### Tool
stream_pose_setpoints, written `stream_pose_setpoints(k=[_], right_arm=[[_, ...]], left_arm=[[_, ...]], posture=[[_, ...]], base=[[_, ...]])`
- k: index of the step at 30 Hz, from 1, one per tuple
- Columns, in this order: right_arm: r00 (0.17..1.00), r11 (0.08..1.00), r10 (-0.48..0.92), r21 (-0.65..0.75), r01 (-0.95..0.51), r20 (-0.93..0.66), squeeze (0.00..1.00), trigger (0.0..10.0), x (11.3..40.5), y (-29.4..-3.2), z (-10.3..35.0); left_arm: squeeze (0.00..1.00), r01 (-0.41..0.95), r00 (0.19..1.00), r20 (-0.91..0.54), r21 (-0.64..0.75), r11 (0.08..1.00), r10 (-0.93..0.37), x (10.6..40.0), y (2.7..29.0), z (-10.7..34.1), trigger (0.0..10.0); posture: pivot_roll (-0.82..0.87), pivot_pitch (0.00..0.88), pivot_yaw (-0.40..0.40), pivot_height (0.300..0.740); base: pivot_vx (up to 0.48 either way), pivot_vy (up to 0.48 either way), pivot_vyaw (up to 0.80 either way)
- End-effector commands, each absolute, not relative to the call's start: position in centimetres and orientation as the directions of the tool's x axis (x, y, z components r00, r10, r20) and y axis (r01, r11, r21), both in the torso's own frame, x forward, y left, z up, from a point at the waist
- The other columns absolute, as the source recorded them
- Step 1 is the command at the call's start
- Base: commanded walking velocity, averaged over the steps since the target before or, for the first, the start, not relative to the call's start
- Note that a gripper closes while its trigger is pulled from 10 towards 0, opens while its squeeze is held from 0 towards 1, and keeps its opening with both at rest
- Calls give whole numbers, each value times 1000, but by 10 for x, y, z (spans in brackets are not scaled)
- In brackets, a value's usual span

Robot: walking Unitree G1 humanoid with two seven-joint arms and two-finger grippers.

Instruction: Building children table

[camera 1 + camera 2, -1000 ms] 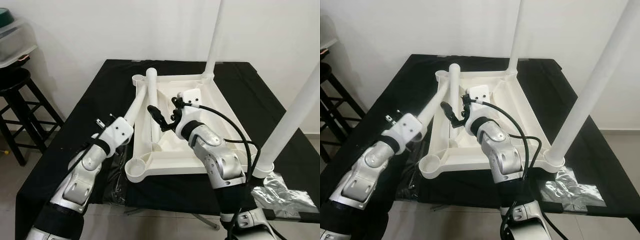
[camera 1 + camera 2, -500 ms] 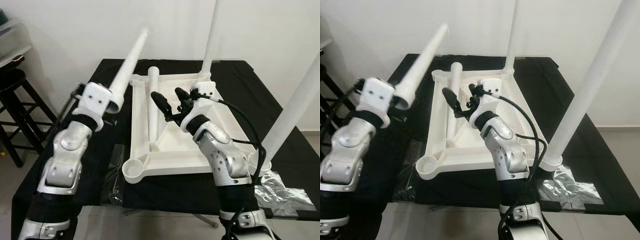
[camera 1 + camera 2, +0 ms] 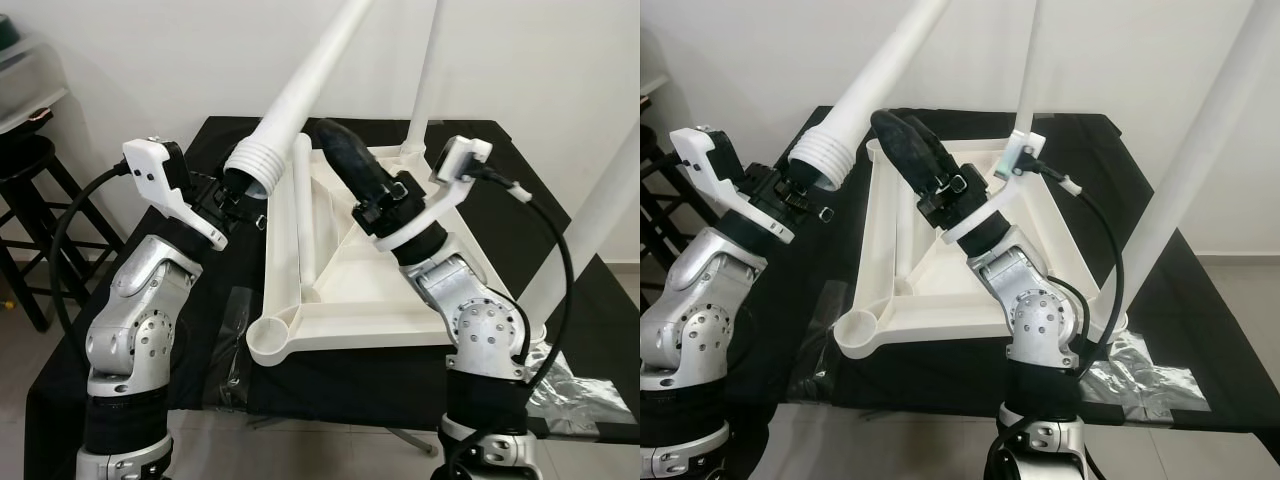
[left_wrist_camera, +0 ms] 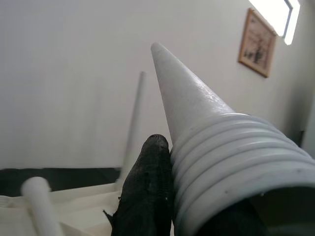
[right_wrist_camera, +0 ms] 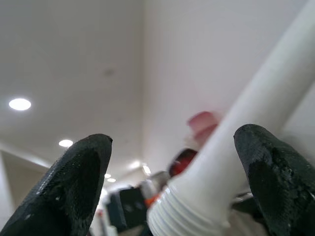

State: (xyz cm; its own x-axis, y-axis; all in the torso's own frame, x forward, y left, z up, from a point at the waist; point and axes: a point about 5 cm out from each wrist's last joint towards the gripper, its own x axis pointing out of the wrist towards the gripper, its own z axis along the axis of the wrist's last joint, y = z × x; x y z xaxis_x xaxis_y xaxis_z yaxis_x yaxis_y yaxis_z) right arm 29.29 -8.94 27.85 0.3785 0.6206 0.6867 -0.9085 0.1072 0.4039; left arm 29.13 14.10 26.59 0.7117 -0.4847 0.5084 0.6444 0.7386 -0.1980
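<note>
Black cloth covers the surface [image 3: 150, 230], which carries the upturned white plastic tabletop [image 3: 370, 290] so its corner sockets face up; two tall white legs [image 3: 425, 80] already stand in the far and right corners. Another loose white leg [image 3: 302, 215] lies inside it. The left end effector [image 3: 238, 195] is clenched on the tapered white leg with the ribbed threaded end [image 3: 300, 95], raised, probably for screwing into the near empty socket [image 3: 268, 338]. The right end effector [image 5: 172, 157] is released, fingers spread beside that leg.

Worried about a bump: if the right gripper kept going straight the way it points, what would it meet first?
Probably the smooth shaft of the table leg that the left gripper holds; the open right gripper frames it, though depth is unclear.
</note>
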Motion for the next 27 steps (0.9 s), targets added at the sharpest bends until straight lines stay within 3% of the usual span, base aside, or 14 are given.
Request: stream_pose_setpoints(k=[1,5,10,21,25,27], right_arm=[[342,65,624,390,-919,703,0,10000,288,-89,280],[332,51,631,389,-920,702,0,10000,288,-89,280],[341,45,651,414,-909,678,0,10000,292,-86,278],[334,42,682,420,-906,651,0,10000,289,-93,270],[336,40,678,425,-904,653,0,10000,289,-93,270],[313,16,678,413,-911,664,0,10000,289,-89,273]], left_arm=[[0,670,690,524,-203,715,-498,288,141,268,0],[0,709,660,533,-206,675,-530,283,139,267,0],[0,797,574,583,-235,556,-575,271,137,269,0],[0,815,552,594,-236,529,-585,267,142,273,0],[0,853,506,574,-225,471,-644,261,136,269,0],[0,899,434,508,-195,391,-744,250,125,259,0]], posture=[[-10,6,-18,740],[-8,6,-20,740],[-5,6,-24,740],[-5,9,-28,740],[-3,12,-25,740],[-4,14,-20,740]], base=[[0,0,0],[0,0,0],[0,0,0],[0,0,0],[0,0,0],[0,0,0]])
